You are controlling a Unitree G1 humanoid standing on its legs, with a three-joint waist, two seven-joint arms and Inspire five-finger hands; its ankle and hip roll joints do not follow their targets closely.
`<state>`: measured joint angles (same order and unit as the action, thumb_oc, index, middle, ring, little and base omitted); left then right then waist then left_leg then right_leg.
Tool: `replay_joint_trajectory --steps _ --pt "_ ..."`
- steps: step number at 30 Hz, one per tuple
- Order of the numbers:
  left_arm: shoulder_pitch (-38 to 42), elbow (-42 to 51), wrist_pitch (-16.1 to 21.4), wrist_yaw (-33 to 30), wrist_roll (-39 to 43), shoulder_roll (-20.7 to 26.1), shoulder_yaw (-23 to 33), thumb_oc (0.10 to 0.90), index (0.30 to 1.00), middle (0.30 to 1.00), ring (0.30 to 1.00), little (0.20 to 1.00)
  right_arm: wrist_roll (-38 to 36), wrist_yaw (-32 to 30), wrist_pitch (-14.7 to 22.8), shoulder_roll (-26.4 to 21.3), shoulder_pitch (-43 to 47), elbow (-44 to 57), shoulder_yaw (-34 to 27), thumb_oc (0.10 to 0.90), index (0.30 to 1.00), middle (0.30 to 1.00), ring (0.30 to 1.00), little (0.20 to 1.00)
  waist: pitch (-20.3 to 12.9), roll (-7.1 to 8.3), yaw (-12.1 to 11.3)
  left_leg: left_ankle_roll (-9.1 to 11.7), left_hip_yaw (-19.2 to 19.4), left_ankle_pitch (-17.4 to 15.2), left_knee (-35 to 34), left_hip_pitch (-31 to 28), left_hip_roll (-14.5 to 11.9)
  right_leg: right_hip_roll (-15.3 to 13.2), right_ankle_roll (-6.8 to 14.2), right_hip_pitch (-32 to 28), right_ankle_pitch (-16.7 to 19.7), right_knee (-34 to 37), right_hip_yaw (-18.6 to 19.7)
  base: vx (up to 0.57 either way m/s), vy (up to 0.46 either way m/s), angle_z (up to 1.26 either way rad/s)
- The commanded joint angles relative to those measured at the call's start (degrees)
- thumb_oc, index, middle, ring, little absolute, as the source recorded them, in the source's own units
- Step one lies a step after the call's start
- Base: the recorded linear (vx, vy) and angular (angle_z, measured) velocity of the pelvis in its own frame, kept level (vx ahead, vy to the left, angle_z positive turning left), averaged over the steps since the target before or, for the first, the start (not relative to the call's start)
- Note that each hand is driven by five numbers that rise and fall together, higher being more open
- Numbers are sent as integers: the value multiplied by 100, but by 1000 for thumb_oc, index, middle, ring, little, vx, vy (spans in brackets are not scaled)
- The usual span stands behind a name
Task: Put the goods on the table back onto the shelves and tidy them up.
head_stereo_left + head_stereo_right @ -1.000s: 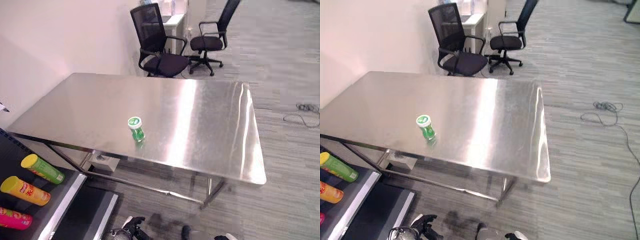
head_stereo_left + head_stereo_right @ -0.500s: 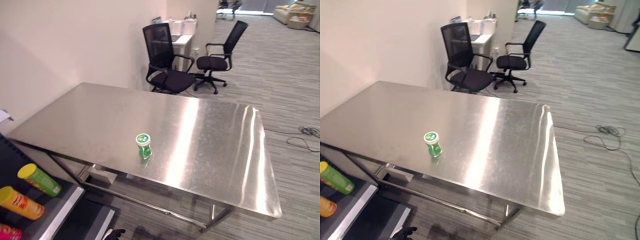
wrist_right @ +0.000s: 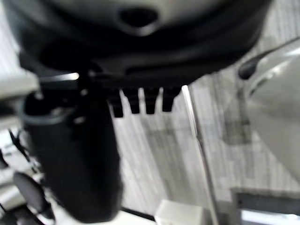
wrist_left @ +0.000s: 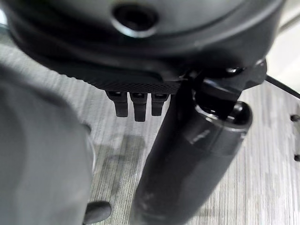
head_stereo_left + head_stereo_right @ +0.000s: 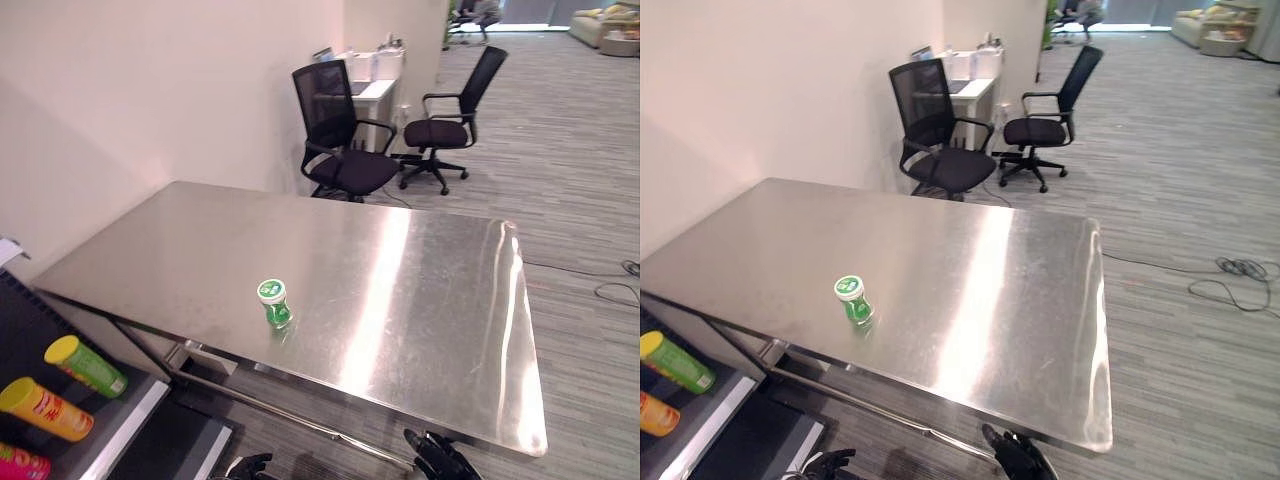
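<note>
Right hand (image 5: 440,460) has risen beside the table (image 5: 420,300), fingers relaxed, holding nothing; green bottle (image 5: 273,302) unmoved

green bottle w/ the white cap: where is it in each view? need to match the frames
Left eye view: green bottle stands upright on the steel table, left of centre, near the front edge.
Right eye view: the same bottle, further left in the picture, same spot on the table.
Left wrist view: not in it.
Right wrist view: not in it.
Shared landmark: the black mesh-backed chair behind the table's far edge.
</note>
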<state>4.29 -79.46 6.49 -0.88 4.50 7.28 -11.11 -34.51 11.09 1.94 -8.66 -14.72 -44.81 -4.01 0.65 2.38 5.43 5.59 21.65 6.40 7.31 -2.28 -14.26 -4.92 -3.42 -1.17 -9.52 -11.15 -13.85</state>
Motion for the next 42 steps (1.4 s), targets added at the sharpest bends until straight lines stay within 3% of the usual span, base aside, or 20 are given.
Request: replay_joint_trajectory --steps 1,2,5,7,10,11,13,21,25,28,30,36,40,42 --pt "-101 -149 147 -207 56 -97 56 800 900 900 900 900 11 241 420 -46 164 222 -196 800 900 900 900 900 75 145 130 182 -26 216 -350 -370 -303 -475 794 -877 1116 1489 758 21 310 -3" --pt "-88 -141 146 -261 -41 -75 -5 800 900 900 900 900 46 224 455 -71 140 92 -77 800 900 900 900 900 27 117 129 217 -89 540 -459 -459 -647 -613 855 -840 1107 1449 664 4 163 1" --pt "-49 -116 129 -261 -133 -57 -158 800 900 900 900 900 64 203 470 -106 111 78 47 800 900 900 900 900 -25 2 152 232 -222 614 -669 -634 -757 -665 915 -799 1045 1417 577 29 214 5" --pt "31 -46 117 -240 -226 23 -291 800 900 900 900 900 234 232 429 -165 169 93 189 800 900 900 900 900 -43 -131 188 350 -8 496 -1006 -813 -623 -767 978 -754 1049 1320 569 117 326 13" --pt "62 35 117 -262 -263 75 -339 800 900 900 900 900 284 203 419 -156 187 104 244 800 900 900 900 900 -25 -150 164 394 179 327 -1202 -927 -479 -866 1020 -765 1106 1308 580 44 205 14" --pt "60 102 137 -259 -254 107 -363 800 900 900 900 900 237 205 403 -124 205 86 240 800 900 900 900 900 -13 -139 147 375 239 42 -1231 -933 -341 -960 1080 -770 1176 1321 539 20 248 19" --pt "38 115 141 -252 -217 110 -336 800 900 900 900 900 298 200 407 -112 216 16 220 800 900 900 900 900 -3 -108 137 351 263 -170 -1231 -878 -222 -1059 1134 -743 1276 1320 469 -10 180 14" --pt "-72 182 141 -278 -158 207 -176 800 900 900 900 900 828 159 525 -375 -163 926 346 800 900 900 900 900 24 23 141 273 289 -361 -1231 -789 -4 -1227 1262 -688 1617 1479 378 -15 83 9" --pt "112 364 132 -267 -298 368 -528 800 900 900 900 900 1423 396 711 -1059 -646 2215 1014 800 900 900 900 900 137 119 130 230 235 -406 -1231 -730 58 -1283 1289 -664 1690 1513 305 -34 41 -5" --pt "384 447 162 -238 -459 444 -1022 800 900 900 900 900 1432 751 982 -2268 -1288 3958 1580 800 900 900 900 900 279 187 146 201 190 -436 -1231 -700 105 -1363 1326 -671 1729 1521 216 -49 60 0" --pt "466 423 162 -216 -466 416 -1116 800 900 900 900 900 1380 813 897 -2467 -1462 4122 1620 800 900 900 900 900 321 210 179 175 175 -452 -1231 -686 141 -1401 1343 -680 1782 1537 196 -32 52 3" --pt "536 224 149 -235 -287 418 -1047 800 900 900 900 900 1017 995 667 -2069 -1969 3341 1264 800 900 900 900 900 343 287 313 146 230 -506 -1231 -675 225 -1447 1388 -618 1903 1587 234 -6 24 0" --pt "575 84 133 -204 -186 418 -1079 800 900 900 900 900 530 1233 361 -1478 -2117 1975 726 800 900 900 900 900 335 357 462 131 333 -552 -1231 -707 278 -1445 1399 -551 1978 1608 357 14 17 -7" --pt "586 61 132 -198 -187 424 -1101 800 900 900 900 900 495 1271 354 -1419 -2111 1726 600 800 900 900 900 900 335 368 474 131 354 -559 -1231 -711 288 -1442 1402 -535 1989 1612 388 7 11 -17"
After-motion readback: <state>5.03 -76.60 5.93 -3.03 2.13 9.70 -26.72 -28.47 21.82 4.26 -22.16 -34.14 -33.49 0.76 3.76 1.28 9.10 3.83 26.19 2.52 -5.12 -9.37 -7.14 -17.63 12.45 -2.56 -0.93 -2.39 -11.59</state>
